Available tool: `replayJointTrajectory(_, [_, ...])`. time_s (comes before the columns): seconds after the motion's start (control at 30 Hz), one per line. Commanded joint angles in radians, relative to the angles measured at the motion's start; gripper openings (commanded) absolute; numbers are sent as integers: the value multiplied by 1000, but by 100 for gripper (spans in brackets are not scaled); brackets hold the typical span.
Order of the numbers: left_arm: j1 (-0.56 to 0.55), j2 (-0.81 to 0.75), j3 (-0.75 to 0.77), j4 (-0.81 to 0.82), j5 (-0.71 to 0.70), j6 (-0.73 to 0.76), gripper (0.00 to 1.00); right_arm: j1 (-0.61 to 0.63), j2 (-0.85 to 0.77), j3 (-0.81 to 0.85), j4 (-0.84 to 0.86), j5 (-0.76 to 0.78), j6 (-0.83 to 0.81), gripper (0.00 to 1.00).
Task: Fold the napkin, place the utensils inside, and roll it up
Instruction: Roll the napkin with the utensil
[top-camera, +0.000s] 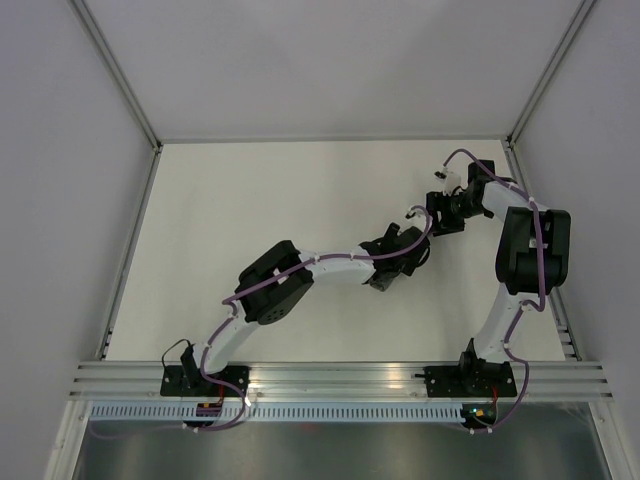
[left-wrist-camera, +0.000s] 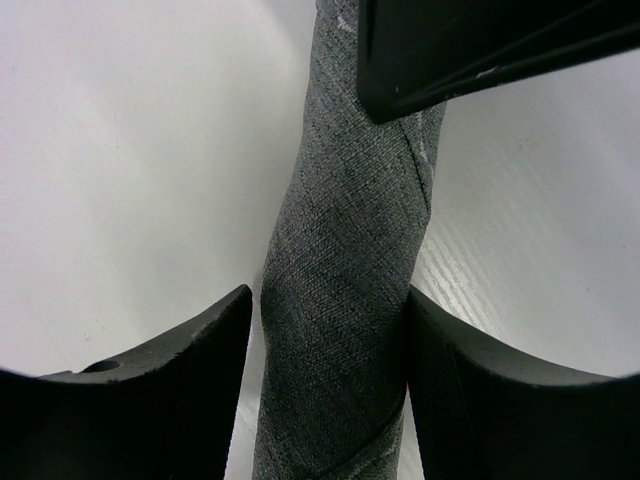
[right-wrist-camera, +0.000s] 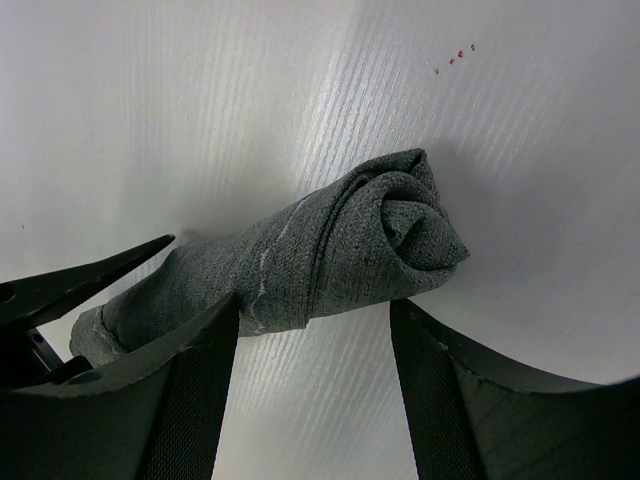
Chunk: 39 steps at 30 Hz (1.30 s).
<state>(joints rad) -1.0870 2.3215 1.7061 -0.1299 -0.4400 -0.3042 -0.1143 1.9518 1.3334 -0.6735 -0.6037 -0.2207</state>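
Note:
The napkin (left-wrist-camera: 345, 230) is rolled into a tight dark grey tube lying on the white table (top-camera: 250, 210). My left gripper (left-wrist-camera: 330, 293) straddles the roll's middle: a sliver of table shows between the left finger and the cloth, while the right finger lies against it. My right gripper (right-wrist-camera: 313, 303) hovers open over one end of the napkin (right-wrist-camera: 330, 245), whose spiral end faces the camera, with nothing between its fingers. In the top view both grippers meet right of centre, left gripper (top-camera: 398, 262) and right gripper (top-camera: 437, 218), with a bit of napkin (top-camera: 380, 284) showing below. The utensils are hidden.
White walls and metal posts close in the table on three sides. An aluminium rail (top-camera: 340, 378) carrying both arm bases runs along the near edge. A right-gripper finger (left-wrist-camera: 470, 40) crosses the top of the left wrist view.

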Motion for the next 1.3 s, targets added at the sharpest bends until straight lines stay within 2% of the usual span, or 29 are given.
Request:
replayJointTrajectory(0.0, [4, -73, -39, 19, 15, 45, 66, 2, -24, 16, 17, 19, 18, 68])
replayJointTrajectory(0.4, [4, -171, -103, 179, 135, 119, 69, 4, -60, 32, -12, -5, 9, 69])
replayJointTrajectory(0.67, [12, -301, -210, 237, 115, 102, 70, -5, -117, 59, -54, -34, -3, 69])
replayJointTrajectory(0.93, [53, -597, -384, 155, 104, 74, 71, -56, -217, 95, -95, -80, -17, 70])
replayJointTrajectory(1.17, [174, -1060, -704, 46, 155, -4, 72, -149, -402, 90, -110, -128, -34, 71])
replayJointTrajectory(1.27, [205, -1189, -788, -19, 127, -6, 74, -203, -489, 72, -118, -130, -51, 71])
